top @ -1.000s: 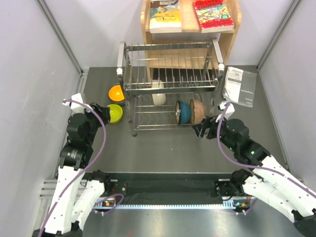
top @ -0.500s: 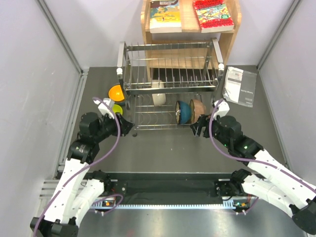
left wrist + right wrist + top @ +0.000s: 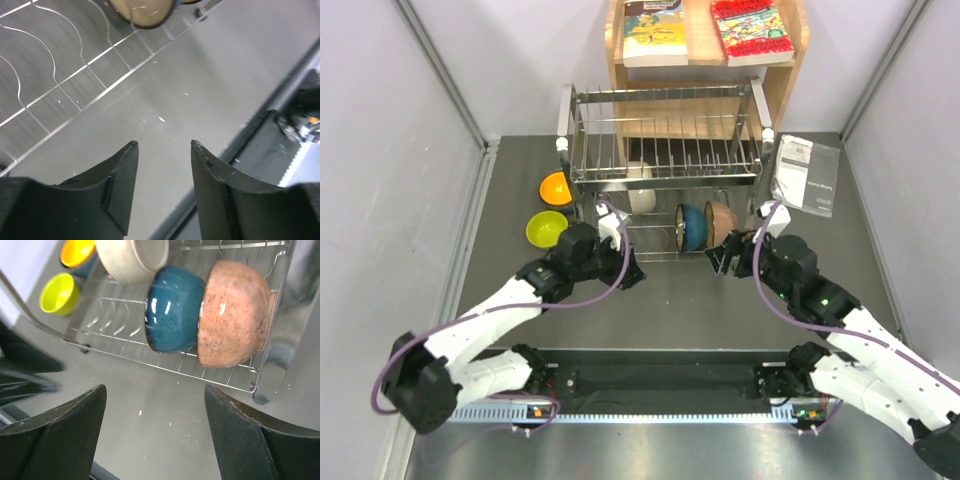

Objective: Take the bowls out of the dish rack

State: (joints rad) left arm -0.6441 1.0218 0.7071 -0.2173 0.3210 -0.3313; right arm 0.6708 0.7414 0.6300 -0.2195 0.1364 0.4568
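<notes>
Now, your left end effector [image 3: 162,144] hangs partly open and empty over the bench [image 3: 670,300], at the front edge of the rack [image 3: 665,90]. The orange bowl [image 3: 556,187] and lime bowl [image 3: 547,228] sit out on the bench to its left. The cream bowl [image 3: 640,200] lies just ahead of it in the lower tier. The teal bowl [image 3: 175,310] and tan bowl [image 3: 232,312] stand on edge, touching, straight ahead of your right end effector [image 3: 155,390], whose jaws gape wide with nothing between. That arm is nearer to them. I'd judge the tan one, to its right, the easier reach.
</notes>
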